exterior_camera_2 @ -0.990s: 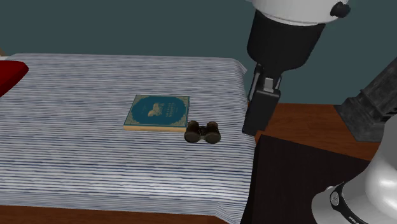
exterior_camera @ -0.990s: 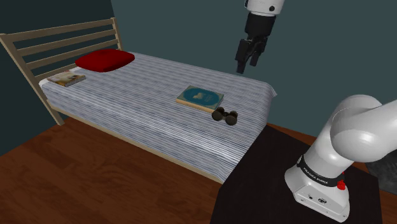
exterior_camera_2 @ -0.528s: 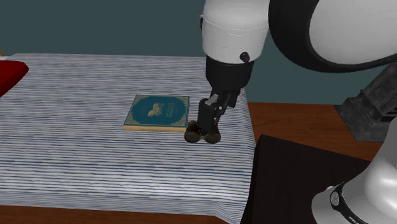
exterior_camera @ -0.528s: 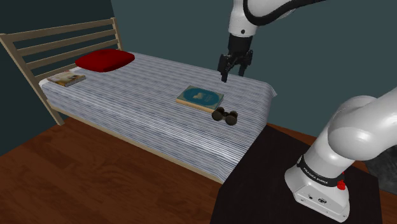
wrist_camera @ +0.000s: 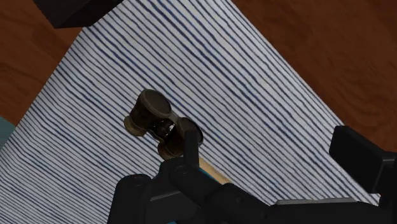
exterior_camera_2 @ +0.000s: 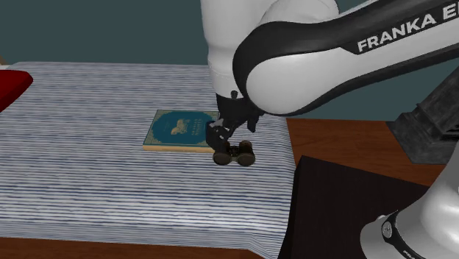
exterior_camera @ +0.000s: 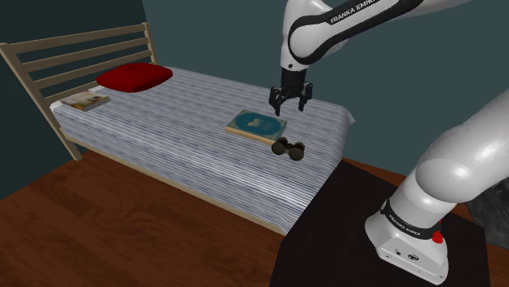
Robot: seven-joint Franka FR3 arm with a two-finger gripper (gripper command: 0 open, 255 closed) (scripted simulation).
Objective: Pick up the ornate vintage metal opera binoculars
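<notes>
**Striped bed (exterior_camera: 179, 122), opera binoculars (exterior_camera: 289, 147) near its corner, hand (exterior_camera: 289, 104) poised above**

Teal walls and a wood floor frame the bed, which has a slatted headboard (exterior_camera: 77, 49) at the far end. A red pillow (exterior_camera: 134, 77) and a small book (exterior_camera: 86, 101) lie up there, well apart from the work.

The binoculars are small, dark and brownish. They lie flat on the striped cover at the corner nearest the robot's dark stand (exterior_camera: 343, 240), which probably makes for an easy reach. A blue-green book (exterior_camera: 257, 124) sits just beside them toward the headboard. In the wrist view its edge shows close behind the two barrels.

The hand points down at the bed with its fingers spread and nothing between them. It hangs above the binoculars without touching them. That posture suits a straight drop from above, with the fingers wide enough to pass on either side of the body.

The wrist view shows the barrels side by side, joined by a narrow bridge. Closing across both barrels or at the bridge looks like the likeliest grip, and the hand may need to line up with it first. The book being so near is the main hazard, since a finger landing on its cover would stop short of the bed.
</notes>
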